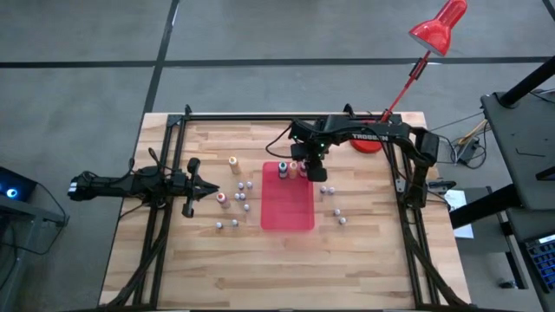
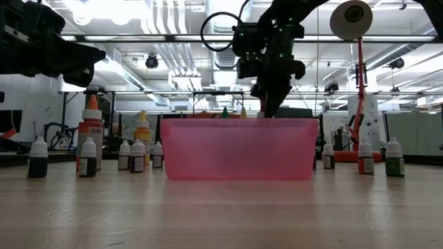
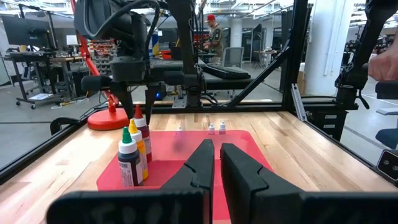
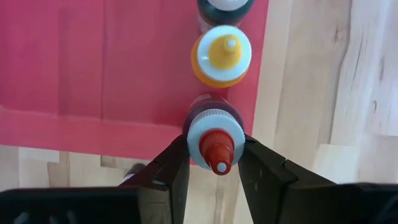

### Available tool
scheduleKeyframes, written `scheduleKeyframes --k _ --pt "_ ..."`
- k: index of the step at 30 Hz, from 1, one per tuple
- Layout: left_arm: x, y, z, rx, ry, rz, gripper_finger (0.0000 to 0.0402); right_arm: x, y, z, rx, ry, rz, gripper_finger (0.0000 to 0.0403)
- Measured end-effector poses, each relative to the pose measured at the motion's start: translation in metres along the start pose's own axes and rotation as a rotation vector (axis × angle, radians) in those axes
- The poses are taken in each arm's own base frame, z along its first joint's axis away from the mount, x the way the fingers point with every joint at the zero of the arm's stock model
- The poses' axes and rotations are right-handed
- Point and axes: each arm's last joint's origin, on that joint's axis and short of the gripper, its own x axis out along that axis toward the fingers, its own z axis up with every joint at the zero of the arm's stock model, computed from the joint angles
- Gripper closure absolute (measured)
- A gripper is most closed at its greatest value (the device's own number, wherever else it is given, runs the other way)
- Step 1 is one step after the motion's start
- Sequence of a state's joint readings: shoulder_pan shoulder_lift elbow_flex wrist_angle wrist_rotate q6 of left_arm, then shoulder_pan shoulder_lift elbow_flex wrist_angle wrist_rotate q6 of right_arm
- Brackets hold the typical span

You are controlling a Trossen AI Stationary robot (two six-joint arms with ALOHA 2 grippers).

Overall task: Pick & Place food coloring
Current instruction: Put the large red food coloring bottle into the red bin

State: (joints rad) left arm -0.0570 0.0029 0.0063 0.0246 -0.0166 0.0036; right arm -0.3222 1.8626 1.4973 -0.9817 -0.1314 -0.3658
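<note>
Directly over the red tray's [image 1: 290, 212] far edge, the right gripper [image 4: 213, 163] held a red-capped bottle [image 4: 214, 134] between its jaws.

Its jaws pressed against both sides of the bottle's white collar, and the bottle stood upright at the tray's far rim, beside a yellow-capped bottle [image 4: 222, 56] and a green-capped one [image 3: 129, 158]. More small bottles [image 1: 234, 201] stood scattered on the counter [image 1: 277, 269] on either side of the tray. Off to the left, the left gripper [image 3: 214, 163] waited above the counter, jaws narrowed to a slim gap, holding nothing.
</note>
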Motion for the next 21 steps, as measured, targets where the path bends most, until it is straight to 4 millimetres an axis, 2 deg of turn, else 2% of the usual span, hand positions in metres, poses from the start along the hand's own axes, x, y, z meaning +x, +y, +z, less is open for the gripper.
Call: scheduleKeyframes --k 15,21 --pt "0.0000 0.0000 0.0000 0.000 0.000 0.000 0.0399 0.0070 0.0003 -0.0030 0.007 0.002 0.001 0.0291" --pt "0.0000 0.0000 0.0000 0.000 0.000 0.000 0.0399 0.0069 -0.0004 -0.0032 0.012 0.001 0.000 0.0266"
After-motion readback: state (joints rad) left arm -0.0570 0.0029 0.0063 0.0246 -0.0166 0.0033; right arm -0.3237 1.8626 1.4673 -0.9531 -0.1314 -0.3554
